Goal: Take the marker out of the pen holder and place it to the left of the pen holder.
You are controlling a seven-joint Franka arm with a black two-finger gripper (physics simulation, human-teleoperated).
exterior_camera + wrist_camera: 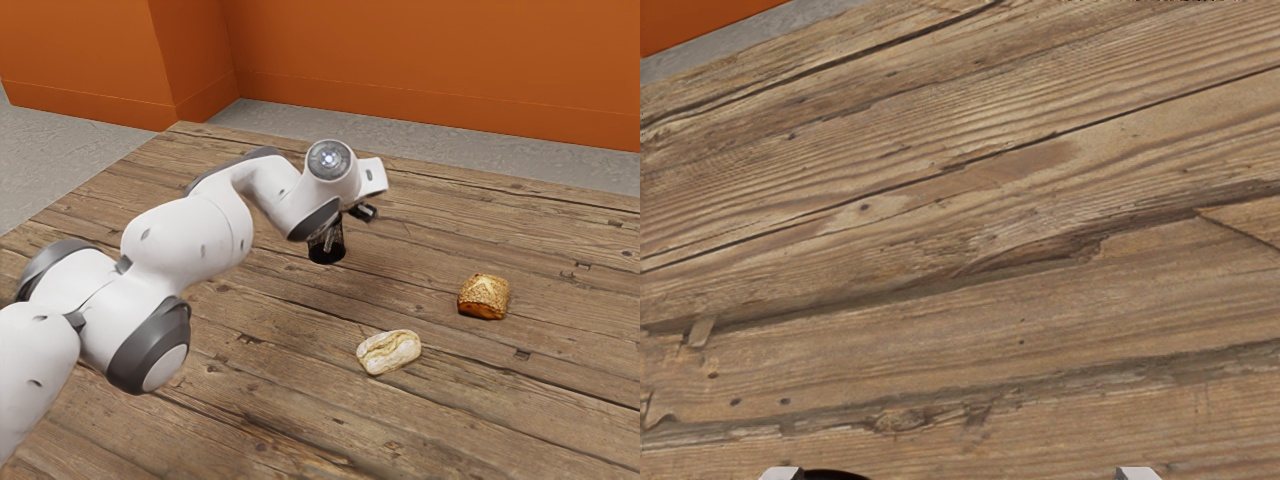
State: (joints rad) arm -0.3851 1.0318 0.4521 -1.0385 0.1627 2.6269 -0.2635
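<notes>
From where I stand, the gripper [350, 222] is low over the table [240, 400], its fingers spread well apart with a wide gap between them. The wrist view shows the two pale fingertips [1138, 474] far from each other, nothing clamped between them, and a dark rounded shape, probably part of the pen holder, close beside one of them.

Right by the hand is the pen holder [327, 253], one black, see-through cup, upright on the planks. It sits nearer the table's far edge than the loaves do, in from the far corner at the exterior view's left. A narrow, light grey piece shows against its upper part, but I can't tell whether that is the marker or part of a finger. So I can't make out the marker for sure, nor count what the cup holds.

Farther out lie two loaves, well apart from the holder and separate from each other, both straight on the wood. The pale one [389, 352], its crust split along the top, is farther from the table's far edge. The browner, seeded one [484, 297] is nearer that edge and more to the exterior view's right. Past the table are grey floor [425, 157] and an orange wall [430, 50].
</notes>
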